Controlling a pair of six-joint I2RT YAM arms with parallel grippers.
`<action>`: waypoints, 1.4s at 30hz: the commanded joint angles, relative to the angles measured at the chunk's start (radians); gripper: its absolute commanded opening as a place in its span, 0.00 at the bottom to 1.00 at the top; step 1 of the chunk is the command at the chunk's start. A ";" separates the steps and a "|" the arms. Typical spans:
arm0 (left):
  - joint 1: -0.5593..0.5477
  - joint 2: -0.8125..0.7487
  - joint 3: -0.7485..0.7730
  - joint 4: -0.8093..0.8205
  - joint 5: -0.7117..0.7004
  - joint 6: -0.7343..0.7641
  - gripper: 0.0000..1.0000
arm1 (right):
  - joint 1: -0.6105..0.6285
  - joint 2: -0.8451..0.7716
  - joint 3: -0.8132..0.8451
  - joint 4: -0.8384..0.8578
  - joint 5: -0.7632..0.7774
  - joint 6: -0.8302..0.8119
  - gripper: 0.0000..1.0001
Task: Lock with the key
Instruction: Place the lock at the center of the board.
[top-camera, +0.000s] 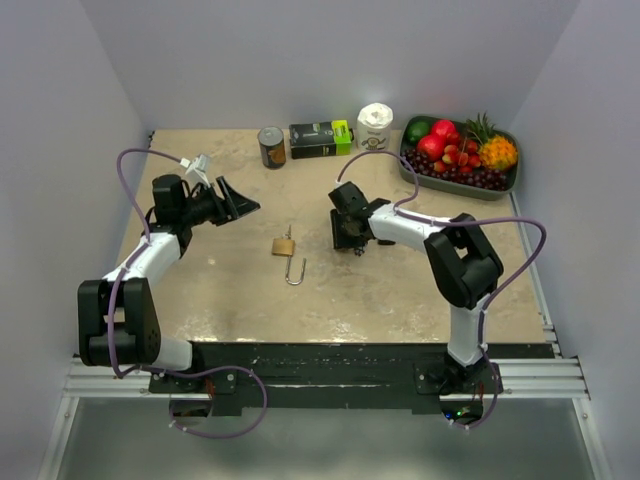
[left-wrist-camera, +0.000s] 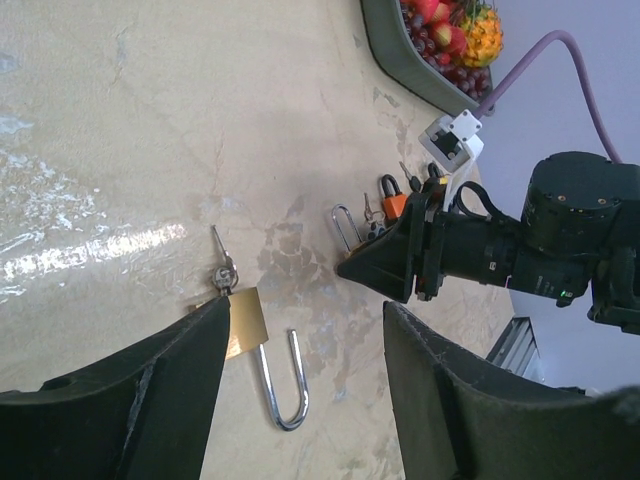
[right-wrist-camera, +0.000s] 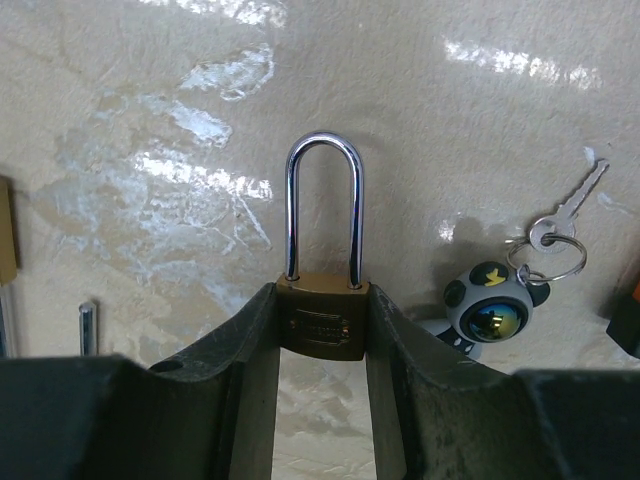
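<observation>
The left arm (top-camera: 150, 258) was bent at the elbow and reached forward and inward, wrist held above the counter (top-camera: 400, 290). The left gripper (top-camera: 236, 205) pointed toward the middle, its jaws spread wide with nothing between them. The right arm (top-camera: 440, 240) was folded above its base and stretched to the left, wrist tipped down. The right gripper (right-wrist-camera: 322, 300) sat low at the counter, its 2 fingers (right-wrist-camera: 250, 350) pressed against both sides of a small brass padlock (right-wrist-camera: 322, 325).
</observation>
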 joint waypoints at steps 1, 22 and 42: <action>0.004 -0.008 0.000 0.009 -0.012 0.006 0.66 | -0.004 0.027 0.051 -0.057 0.060 0.110 0.00; 0.004 -0.006 0.006 -0.014 -0.015 0.032 0.67 | -0.008 0.041 0.056 -0.086 0.062 0.170 0.74; -0.342 -0.005 0.067 -0.346 -0.543 0.235 0.99 | -0.004 -0.291 0.008 0.300 0.195 -0.302 0.99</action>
